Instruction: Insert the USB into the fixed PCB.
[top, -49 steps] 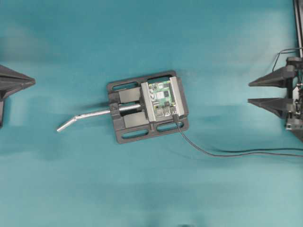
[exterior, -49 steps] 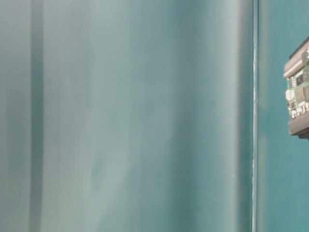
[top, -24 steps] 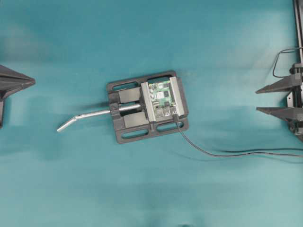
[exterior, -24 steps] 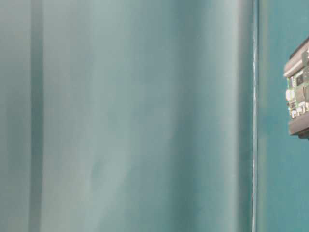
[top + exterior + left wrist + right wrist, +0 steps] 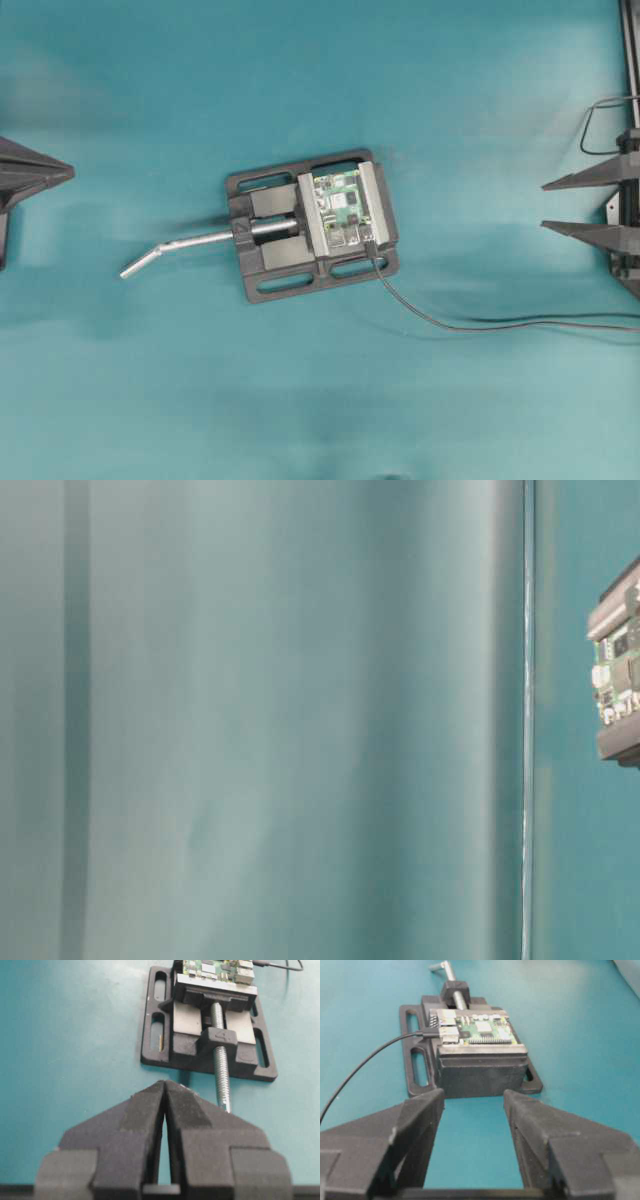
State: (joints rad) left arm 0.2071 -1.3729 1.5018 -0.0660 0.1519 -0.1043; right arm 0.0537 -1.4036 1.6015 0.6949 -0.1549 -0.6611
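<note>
A teal table (image 5: 200, 400) fills every view, and the table-level camera shows almost nothing but a blurred teal surface, with a sliver of the board at its right edge.

Near the middle of the table sits a black vise (image 5: 312, 226), its silver handle (image 5: 175, 249) sticking out toward the left side of the overhead view. Two grey jaws clamp the green circuit board (image 5: 340, 212) on the vise's right half.

The left gripper (image 5: 72, 174) rests at the far left edge, well apart from the vise. Its wrist camera shows the two fingers pressed together with only a hairline seam between them and nothing in them. The right gripper (image 5: 545, 206) sits at the far right edge, also well apart from the vise. Its fingers stand wide apart and empty, with the vise framed in the gap in its wrist view.

A thin black cable (image 5: 470, 325) runs in from the right edge of the table and curves up to the near corner of the board. At its tip the small USB plug (image 5: 427, 1034) meets a silver port on the board's edge, lying in line with it and touching it.

The insertion looks done, or very nearly so. Whether the plug is pushed fully home cannot be told from these views. With both grippers drawn off and holding nothing, I judge that little is left beyond perhaps confirming the seating.
</note>
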